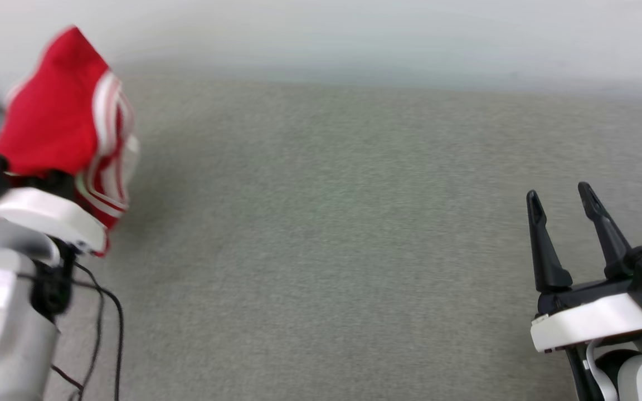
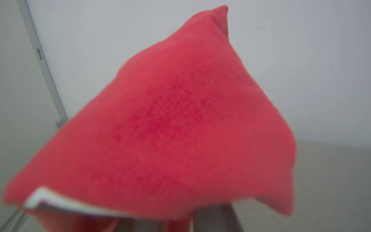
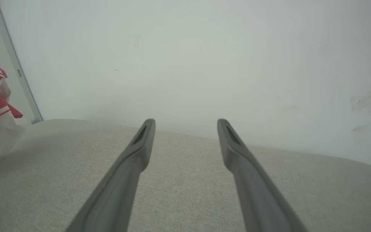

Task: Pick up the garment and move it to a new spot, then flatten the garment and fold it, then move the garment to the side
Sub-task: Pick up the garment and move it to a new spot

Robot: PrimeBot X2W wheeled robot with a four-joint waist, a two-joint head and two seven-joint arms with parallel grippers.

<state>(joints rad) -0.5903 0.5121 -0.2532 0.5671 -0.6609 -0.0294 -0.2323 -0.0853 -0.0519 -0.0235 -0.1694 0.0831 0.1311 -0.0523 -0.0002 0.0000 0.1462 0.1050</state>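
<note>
The left gripper (image 1: 48, 184), at the near left, is judged to be clenched on the garment (image 1: 53, 122): its fingers are covered by the red cloth, which is bunched over them and lifted off the grey upholstered surface (image 1: 321, 223), striped trim hanging on its right side. The right gripper (image 1: 559, 195) is held spread and empty at the near right, well apart from the cloth. The first step, carrying the garment to a new spot, appears to be in hand. Next, the cloth would need to be lowered onto the surface between the grippers, and an edge taken by the right gripper for spreading.
</note>
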